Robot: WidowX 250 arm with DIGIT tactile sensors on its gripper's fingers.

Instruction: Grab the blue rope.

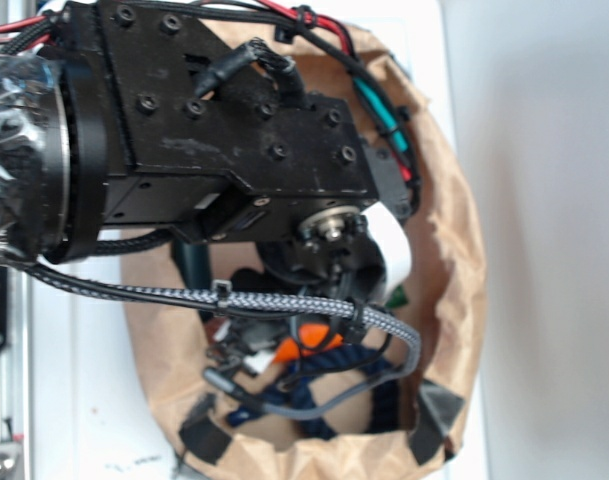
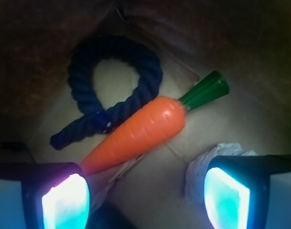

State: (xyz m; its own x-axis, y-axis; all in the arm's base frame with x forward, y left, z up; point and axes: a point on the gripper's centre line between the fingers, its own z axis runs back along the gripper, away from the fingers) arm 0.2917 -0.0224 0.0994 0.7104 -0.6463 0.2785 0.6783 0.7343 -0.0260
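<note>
The robot arm [image 1: 224, 130] reaches down into a brown paper bag [image 1: 454, 250] whose rolled rim rings the arm in the exterior view, the bag standing on a white bench [image 1: 544, 150]. In the wrist view the jaws [image 2: 145, 195] stand released, wide apart, with nothing between them, their two glowing pads at the lower left and lower right. Inside the bag, beyond the jaws, lies the blue rope [image 2: 112, 76], a dark navy twisted cord bent into a loop with its ends crossing toward the left pad. An orange toy carrot [image 2: 138, 131] with a green top lies slantwise between the rope and the jaws, touching the rope's lower strand, its tip pointing at the left pad. A crumpled white scrap [image 2: 202, 162] sits just beside the right pad. A grey braided cable [image 1: 284, 300] crosses under the arm in the exterior view.
</note>
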